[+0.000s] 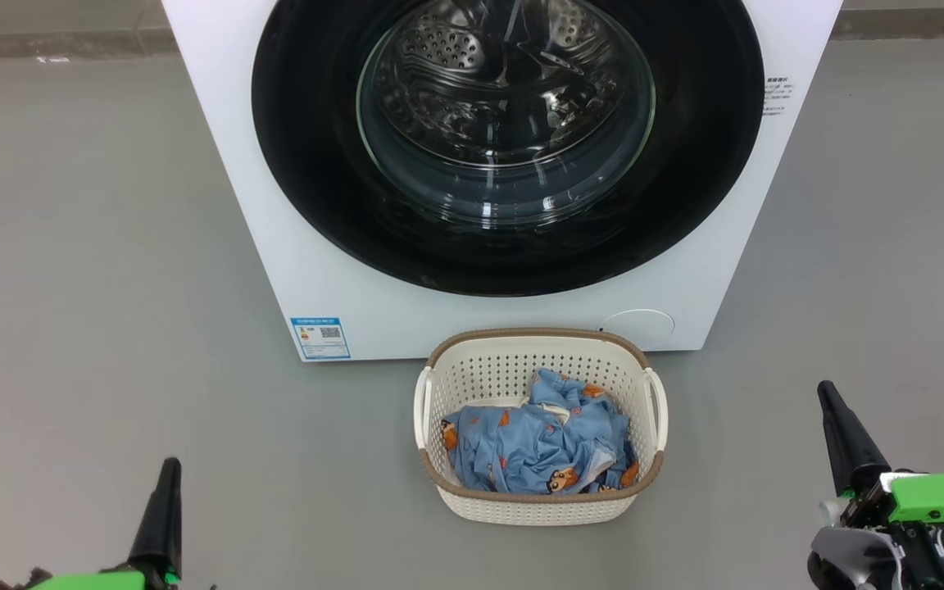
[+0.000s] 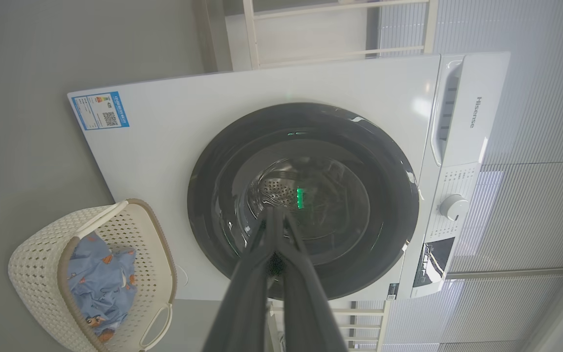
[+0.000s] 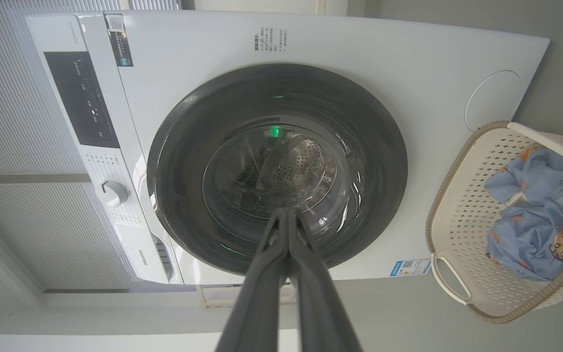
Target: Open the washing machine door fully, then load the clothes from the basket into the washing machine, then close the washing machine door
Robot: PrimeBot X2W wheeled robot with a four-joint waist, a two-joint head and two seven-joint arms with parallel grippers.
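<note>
My left gripper [image 1: 167, 477] sits low at my left with its two dark fingers pressed together, nothing between them. My right gripper [image 1: 828, 395] at my lower right is the same, fingertips meeting in a point and gripping nothing. Both hang over the grey floor [image 1: 95, 246], well apart from each other and short of everything else. Ahead of me stands the washing machine [image 1: 316, 270], a white box with a blue label [image 1: 320, 338] at its lower left corner. The washing machine door [image 1: 300, 164] lies shut, flush with the front, and through its clear glass window [image 1: 505, 123] I can see the perforated steel drum. Just in front of the machine, under the door and between my two arms, the basket [image 1: 533, 334] sits upright on the floor. Whether it touches the machine I cannot tell. The clothes [image 1: 533, 451] lie crumpled inside it — light blue with small orange-brown bears — heaped toward its near side.
</note>
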